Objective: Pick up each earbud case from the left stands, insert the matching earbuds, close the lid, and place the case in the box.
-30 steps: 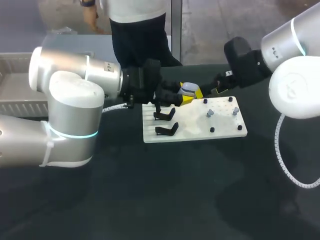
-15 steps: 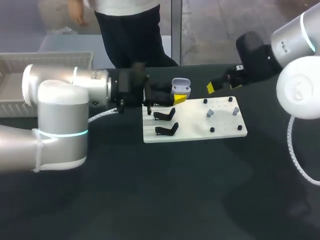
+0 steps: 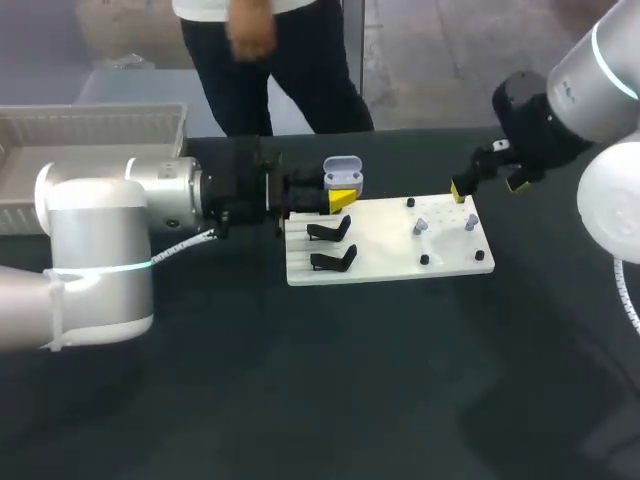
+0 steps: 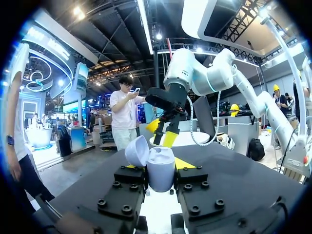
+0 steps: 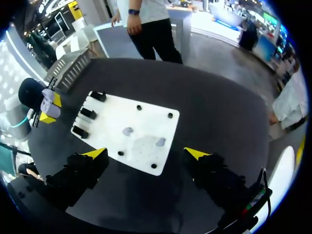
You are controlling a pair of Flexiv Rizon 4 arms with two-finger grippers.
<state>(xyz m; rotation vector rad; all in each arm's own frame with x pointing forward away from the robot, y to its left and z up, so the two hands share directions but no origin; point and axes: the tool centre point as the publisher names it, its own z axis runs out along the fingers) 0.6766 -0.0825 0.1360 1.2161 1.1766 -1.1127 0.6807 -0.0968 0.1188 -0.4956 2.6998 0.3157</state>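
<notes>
Left gripper (image 4: 161,171) clamps the open-lidded case (image 4: 161,176) (earbuds (image 4: 161,156) perhaps inside, per wrist view); right gripper (image 5: 146,152) gapes.

The left fingers (image 3: 340,199) have pulled back to the left with the open case (image 3: 342,171), still near the white board's far left corner. The right fingers (image 3: 489,188) have moved off to the right, near the board's far corner.

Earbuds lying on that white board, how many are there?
2 earbuds: one near the board's middle, another by its right edge. The open case may hide more.
</notes>
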